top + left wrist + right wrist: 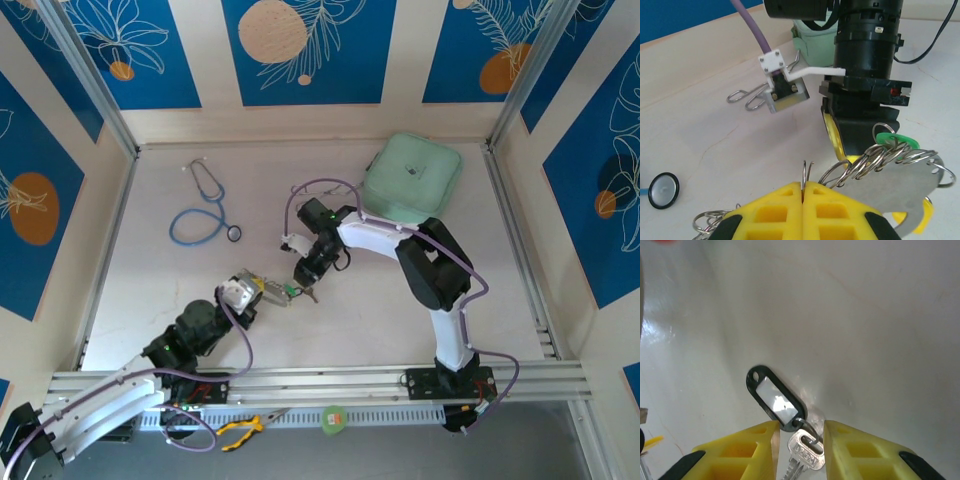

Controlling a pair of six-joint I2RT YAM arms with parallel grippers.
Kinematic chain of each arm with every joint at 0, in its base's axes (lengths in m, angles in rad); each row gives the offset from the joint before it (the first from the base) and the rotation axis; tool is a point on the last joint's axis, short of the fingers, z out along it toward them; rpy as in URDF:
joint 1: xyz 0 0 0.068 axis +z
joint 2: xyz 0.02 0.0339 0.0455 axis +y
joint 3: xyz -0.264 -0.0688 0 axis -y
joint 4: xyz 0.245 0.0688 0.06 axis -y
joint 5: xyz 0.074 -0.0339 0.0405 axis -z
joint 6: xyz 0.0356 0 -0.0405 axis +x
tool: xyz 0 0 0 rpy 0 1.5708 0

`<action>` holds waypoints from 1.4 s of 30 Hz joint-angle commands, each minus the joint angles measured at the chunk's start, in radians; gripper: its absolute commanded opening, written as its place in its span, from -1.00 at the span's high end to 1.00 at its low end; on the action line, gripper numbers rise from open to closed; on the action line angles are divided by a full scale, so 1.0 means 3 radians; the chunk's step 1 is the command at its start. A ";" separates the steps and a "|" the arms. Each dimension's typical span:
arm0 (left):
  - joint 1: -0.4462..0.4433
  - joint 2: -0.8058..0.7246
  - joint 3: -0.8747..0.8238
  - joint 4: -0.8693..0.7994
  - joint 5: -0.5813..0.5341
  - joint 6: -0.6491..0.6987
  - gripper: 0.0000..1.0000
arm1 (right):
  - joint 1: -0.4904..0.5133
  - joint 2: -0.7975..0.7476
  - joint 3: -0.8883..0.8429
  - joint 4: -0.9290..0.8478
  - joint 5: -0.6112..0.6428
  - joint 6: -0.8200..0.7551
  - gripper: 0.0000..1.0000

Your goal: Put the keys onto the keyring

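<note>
Left gripper [804,189]: the two yellow fingers are pressed together, and between their tips they pinch a thin steel ring [806,172] that stands on its edge.
Keyring [902,187]: a flat pale grey metal piece, just to the right of the left fingers and lifted above the table [695,120].
Split rings [865,162]: many of them are threaded side by side along the upper edge of the keyring.
Green key head [892,141]: it sits behind the split rings, just in front of the black body of the right gripper.
Right gripper [800,431]: the yellow fingers are spread and point down toward the table.
Silver key [806,455]: it is between the right fingers, with a narrow gap at its left side only. I cannot tell if a finger touches it.
Black tag [775,399]: an oval plastic holder with a white window. It is joined to the silver key by a small ring and reaches away from the fingers over the table.
Both grippers: in the top view their tips are very near each other in the middle of the table.
Stethoscope [205,212]: it has a blue tube and lies on the far left part of the table, well apart from the grippers.
Pale green case [412,178]: it is at the far right of the table, behind the right arm.
</note>
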 commanded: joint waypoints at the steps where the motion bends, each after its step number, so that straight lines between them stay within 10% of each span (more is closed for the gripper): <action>1: -0.0003 0.0005 -0.0022 0.0221 0.0081 -0.0003 1.00 | 0.0002 0.0022 0.0110 -0.0168 -0.0119 0.0065 0.41; 25: -0.0005 0.0016 -0.0021 0.0228 0.0109 0.0031 1.00 | 0.0081 0.0261 0.0204 -0.0313 -0.0067 -0.0005 0.41; 42: 0.0000 0.0017 -0.0005 0.0201 0.0112 0.0046 1.00 | 0.0021 0.0186 0.0153 -0.0309 -0.0239 0.0001 1.00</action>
